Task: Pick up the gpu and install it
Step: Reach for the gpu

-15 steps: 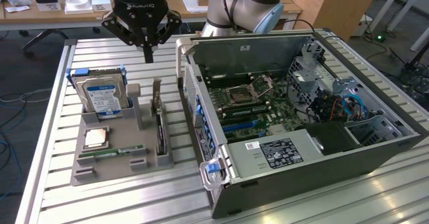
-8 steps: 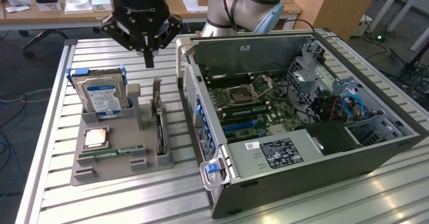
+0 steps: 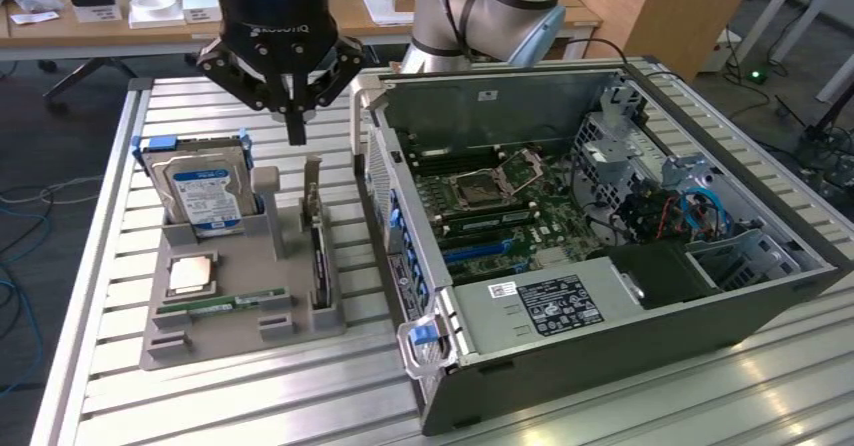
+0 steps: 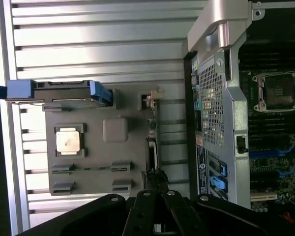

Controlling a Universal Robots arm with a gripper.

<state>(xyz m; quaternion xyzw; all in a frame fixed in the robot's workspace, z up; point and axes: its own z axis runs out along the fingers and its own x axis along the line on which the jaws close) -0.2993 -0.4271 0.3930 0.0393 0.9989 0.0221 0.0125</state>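
Beside the gpu [image 3: 318, 254] in the grey holder [image 3: 248, 340]: one hard drive [image 3: 200, 194] with blue rails, upright on edge at the far end; one processor chip [image 3: 191, 274] lying flat; one slim green RAM stick [image 3: 222, 304] lying in its clips. Four parts in the holder in all.

Gpu itself on its long edge, in the slot along the holder's side nearest the computer case [image 3: 601, 318], silver bracket toward the hard-drive end, one grey post just beside it.

Just to the exterior view's right of the holder: the case, lying on its side with the panel off, one wall close along the gpu's slot. Inside the case: one motherboard [image 3: 501, 216] with an open processor socket [image 3: 483, 188], several blue slots, one grey labelled box [image 3: 554, 304], blue cables [image 3: 701, 206].

All on one slatted metal table [image 3: 200, 406].

End effector [image 3: 296, 134]: fingers pinched together, gripping nothing, hanging above the gpu and apart from it.
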